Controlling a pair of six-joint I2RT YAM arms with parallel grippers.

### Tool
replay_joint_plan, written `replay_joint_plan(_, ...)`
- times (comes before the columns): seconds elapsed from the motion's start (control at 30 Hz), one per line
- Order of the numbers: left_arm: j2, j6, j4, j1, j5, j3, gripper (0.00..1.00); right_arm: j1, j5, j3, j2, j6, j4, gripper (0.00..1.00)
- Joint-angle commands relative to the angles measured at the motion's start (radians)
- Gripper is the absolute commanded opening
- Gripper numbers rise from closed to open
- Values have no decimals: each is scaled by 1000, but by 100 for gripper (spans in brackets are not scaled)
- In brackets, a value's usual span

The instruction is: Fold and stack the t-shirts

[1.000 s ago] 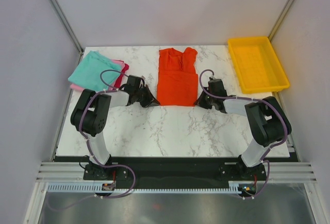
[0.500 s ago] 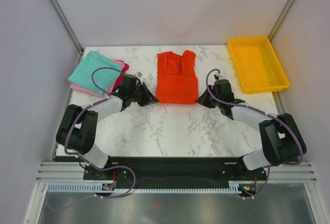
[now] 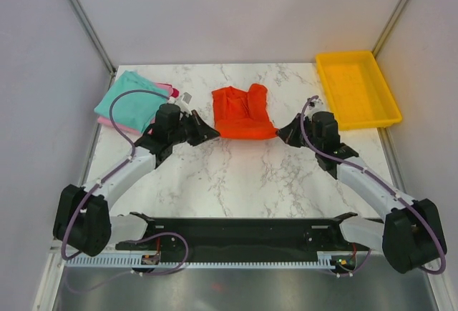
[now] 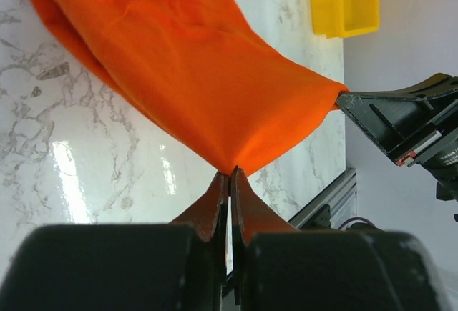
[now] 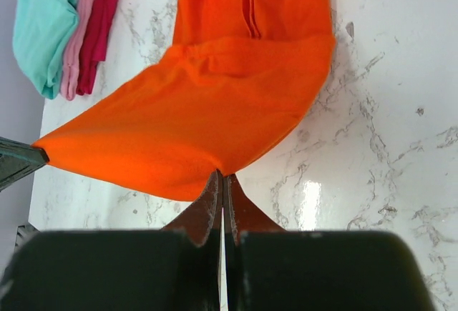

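Observation:
The orange-red t-shirt (image 3: 242, 113) lies at the back middle of the marble table, its near hem lifted off the surface. My left gripper (image 3: 213, 132) is shut on its near left corner (image 4: 230, 161). My right gripper (image 3: 280, 132) is shut on its near right corner (image 5: 223, 168). The hem hangs stretched between them. The teal t-shirt (image 3: 129, 98) lies folded at the back left on top of the pink t-shirt (image 3: 109, 121), both also in the right wrist view (image 5: 43, 25).
A yellow plastic tray (image 3: 356, 89) stands at the back right, also in the left wrist view (image 4: 343, 0). A darker magenta cloth edge (image 3: 172, 93) shows beside the teal shirt. White walls close the table's sides.
Both arms have reached farther out and lifted the shirt's near hem, carrying it toward the back. The shirt now looks shorter and bunched.

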Motion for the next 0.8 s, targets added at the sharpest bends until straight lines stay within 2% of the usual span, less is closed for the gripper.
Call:
replay_joint_plan(0.0, -75, 34, -21, -20, -24, 1, 2, -2, 3, 24, -81, -44, -26, 0)
replay_joint_plan(0.33, -181, 0, -47, -53, -42, -32, 2, -2, 0, 31, -173, -64, -55, 0)
replay_joint_plan(0.53, -238, -9, -81, -58, -96, -65, 2, -2, 26, 60, -129, -80, -57, 0)
replay_joint_plan(0.77, -217, -33, -135, -53, -119, -21, 2, -2, 45, 133, -52, -76, -60, 0)
